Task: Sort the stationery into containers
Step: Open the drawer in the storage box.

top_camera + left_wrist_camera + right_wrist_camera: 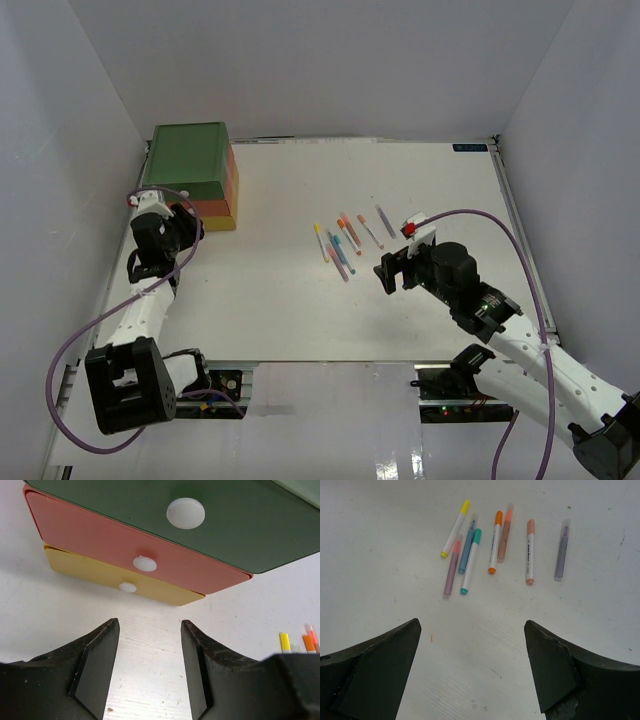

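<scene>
The containers [190, 175] are three stacked drawers at the table's back left: green [225, 530] on top, orange-red [90, 532] in the middle, yellow [85, 570] at the bottom. Each has a white knob and all look pushed in. My left gripper [150, 622] is open and empty, a short way in front of the drawer fronts, its tips higher than the yellow knob [127, 587]. The stationery [345, 240], several pastel pens, lies loose mid-table. My right gripper [472, 625] hovers open and empty just short of the pens [471, 561].
White walls [60, 120] close in the table on the left, back and right. Purple cables [480, 215] loop over both arms. A few pen tips [285, 642] show at the right edge of the left wrist view.
</scene>
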Controlling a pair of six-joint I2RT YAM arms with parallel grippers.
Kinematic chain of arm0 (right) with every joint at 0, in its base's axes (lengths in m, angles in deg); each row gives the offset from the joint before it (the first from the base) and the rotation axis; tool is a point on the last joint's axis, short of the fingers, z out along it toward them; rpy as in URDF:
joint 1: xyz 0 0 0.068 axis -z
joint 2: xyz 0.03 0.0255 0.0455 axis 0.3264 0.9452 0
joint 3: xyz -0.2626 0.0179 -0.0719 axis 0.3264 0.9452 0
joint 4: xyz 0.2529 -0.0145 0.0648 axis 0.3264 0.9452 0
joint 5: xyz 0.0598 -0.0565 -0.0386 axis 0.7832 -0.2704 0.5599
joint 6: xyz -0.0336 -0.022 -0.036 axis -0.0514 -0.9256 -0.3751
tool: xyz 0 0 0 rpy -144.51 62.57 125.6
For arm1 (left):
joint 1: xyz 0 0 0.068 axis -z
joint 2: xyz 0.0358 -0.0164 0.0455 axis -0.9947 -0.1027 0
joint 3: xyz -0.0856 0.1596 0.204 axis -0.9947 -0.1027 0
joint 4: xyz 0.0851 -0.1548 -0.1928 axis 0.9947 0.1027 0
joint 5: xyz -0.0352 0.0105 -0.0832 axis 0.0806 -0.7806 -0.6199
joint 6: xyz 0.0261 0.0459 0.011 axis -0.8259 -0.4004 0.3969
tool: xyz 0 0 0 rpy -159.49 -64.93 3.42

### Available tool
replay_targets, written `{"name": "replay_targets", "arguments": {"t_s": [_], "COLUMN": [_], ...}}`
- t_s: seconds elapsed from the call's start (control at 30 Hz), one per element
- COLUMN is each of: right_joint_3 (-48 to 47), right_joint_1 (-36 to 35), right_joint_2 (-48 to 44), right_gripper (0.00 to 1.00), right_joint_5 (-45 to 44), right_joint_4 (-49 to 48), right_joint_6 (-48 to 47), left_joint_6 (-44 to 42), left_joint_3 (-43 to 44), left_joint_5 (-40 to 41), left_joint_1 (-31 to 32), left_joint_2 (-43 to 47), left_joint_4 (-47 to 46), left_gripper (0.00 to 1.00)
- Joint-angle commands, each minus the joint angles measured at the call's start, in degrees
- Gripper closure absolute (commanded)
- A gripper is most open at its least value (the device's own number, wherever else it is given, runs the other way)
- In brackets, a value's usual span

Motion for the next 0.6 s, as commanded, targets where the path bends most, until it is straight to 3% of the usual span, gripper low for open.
{"name": "replay_targets", "arguments": {"t_s": [0.0,0.57], "right_joint_3": [0.36,0.71], "right_joint_1": [-0.02,-0.02], "right_joint_2": [-1.20,-1.38], "right_gripper": [0.10,0.10], "right_joint_5": [0.62,1.41], "right_joint_4": [-2.26,-2.70], "right_joint_6": [0.05,0.05], "left_joint_6": [-2.56,-5.90], "left_joint_3": [-0.95,-3.06], "left_joint_5": [0.41,-6.10], "left_joint_1": [-0.33,-2.09], "left_joint_2": [0.21,-9.11], "left_joint_4": [-7.06,-21.13], "left_gripper": [0.37,0.38]}}
